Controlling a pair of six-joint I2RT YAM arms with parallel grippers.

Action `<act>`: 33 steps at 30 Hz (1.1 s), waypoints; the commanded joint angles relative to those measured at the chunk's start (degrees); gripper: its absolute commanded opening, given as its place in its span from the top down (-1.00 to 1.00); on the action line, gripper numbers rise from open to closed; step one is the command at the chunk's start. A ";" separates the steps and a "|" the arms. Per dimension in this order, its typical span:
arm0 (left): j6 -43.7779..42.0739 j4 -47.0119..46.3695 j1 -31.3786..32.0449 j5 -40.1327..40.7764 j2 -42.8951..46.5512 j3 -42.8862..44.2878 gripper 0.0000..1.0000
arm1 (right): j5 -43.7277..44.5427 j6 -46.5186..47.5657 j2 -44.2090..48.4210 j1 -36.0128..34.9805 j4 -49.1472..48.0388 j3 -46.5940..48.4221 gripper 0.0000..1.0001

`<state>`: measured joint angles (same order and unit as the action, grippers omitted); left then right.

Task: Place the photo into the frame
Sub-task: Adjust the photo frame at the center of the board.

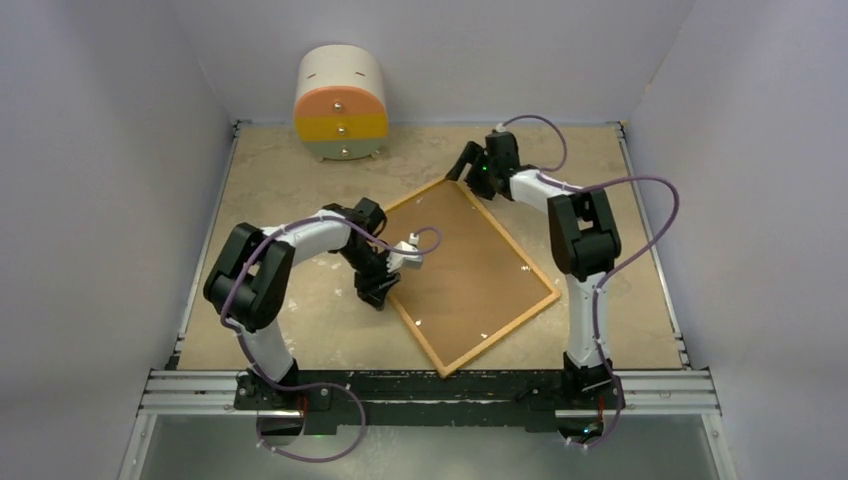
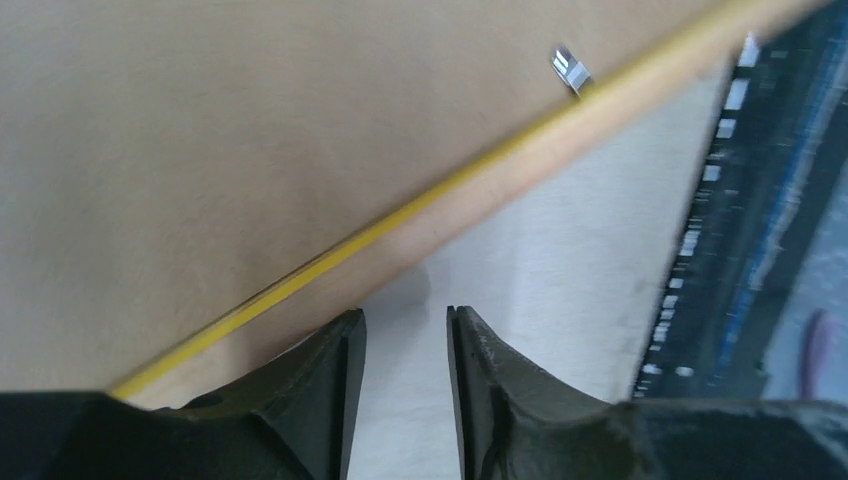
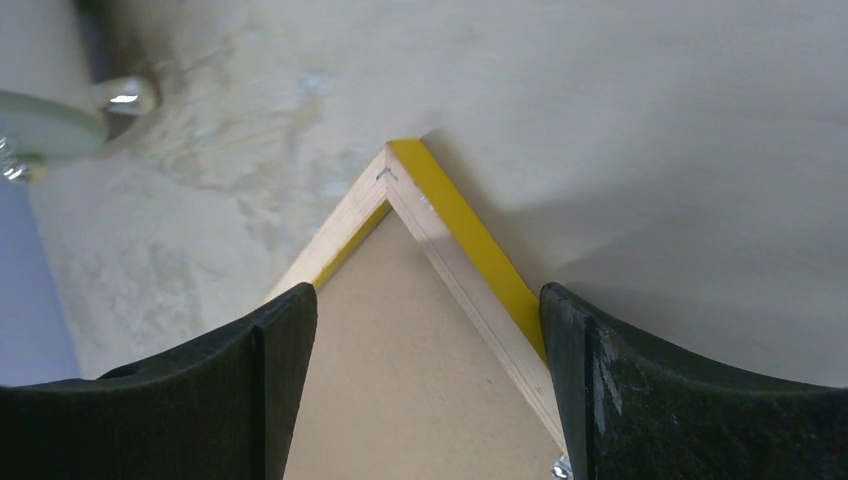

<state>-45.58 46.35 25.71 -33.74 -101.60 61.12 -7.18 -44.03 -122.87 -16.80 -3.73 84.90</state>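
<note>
Lying back-up and skewed on the table (image 1: 300, 170), the frame (image 1: 500, 335) shows pale wood rails, a bright yellow outer edge and a brown backing sheet (image 1: 465, 275) filling its opening. The photo itself is not visible in any view. The right gripper (image 3: 428, 290) hangs over the far corner with its claw spread wide, one jaw on each side of the corner and gripping nothing. The left gripper (image 2: 405, 315) sits low at the frame's left rail, its claw only narrowly parted with bare table in the gap. The likely trouble is a nudge: either claw closing or sliding against a rail could pivot the light frame across the table, or lift a corner and unseat the backing. With the print hidden, nobody can say from here whether it lies square inside. A small metal tab (image 2: 570, 70) glints at the rail.
</note>
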 commanded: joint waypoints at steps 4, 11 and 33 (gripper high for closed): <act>-3.74 4.53 4.93 -7.20 -0.52 7.19 -0.08 | -16.92 5.05 -5.21 -6.05 10.80 14.59 -0.69; -8.06 14.32 -6.67 -3.48 2.65 17.93 -0.22 | -0.96 7.96 5.87 -3.65 13.43 8.68 -0.95; 4.50 -10.07 -21.41 5.16 -13.48 19.83 0.33 | 8.45 -2.74 59.47 7.61 36.37 -44.47 -0.98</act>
<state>-39.86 38.79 4.25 -29.28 -116.16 82.89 -0.49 -44.58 -66.96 -9.72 26.39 43.24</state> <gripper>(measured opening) 0.342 0.987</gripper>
